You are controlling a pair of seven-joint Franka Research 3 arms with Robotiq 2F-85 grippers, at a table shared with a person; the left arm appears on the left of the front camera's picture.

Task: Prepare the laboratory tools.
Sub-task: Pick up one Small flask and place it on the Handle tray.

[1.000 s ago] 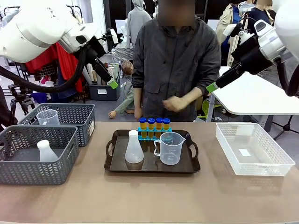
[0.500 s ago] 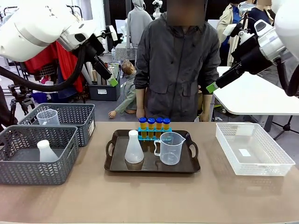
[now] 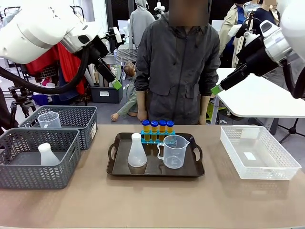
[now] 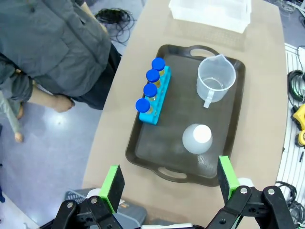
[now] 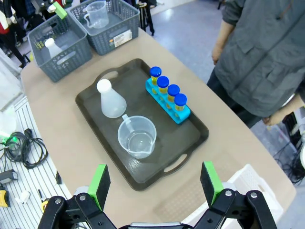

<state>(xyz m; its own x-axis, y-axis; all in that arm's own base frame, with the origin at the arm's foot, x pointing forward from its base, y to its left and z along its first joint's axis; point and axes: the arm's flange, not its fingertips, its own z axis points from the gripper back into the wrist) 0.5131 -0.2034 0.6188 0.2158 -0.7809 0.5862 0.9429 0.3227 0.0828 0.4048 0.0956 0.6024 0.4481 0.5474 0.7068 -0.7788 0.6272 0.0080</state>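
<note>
On the dark tray (image 3: 198, 171) the small blue tube rack (image 3: 157, 139) stands at the far rim, its long axis running left to right, with four blue-capped test tubes (image 3: 157, 129) upright; the conical flask (image 3: 137, 152) and the measuring beaker (image 3: 174, 151), handle to the robot's left, stand in front. Both the left gripper (image 4: 167, 181) and the right gripper (image 5: 155, 183) hang high with fingers spread wide, holding nothing. Compared with one second ago, one of the person's hands has dropped from the waist to the side, and the tools have not moved.
</note>
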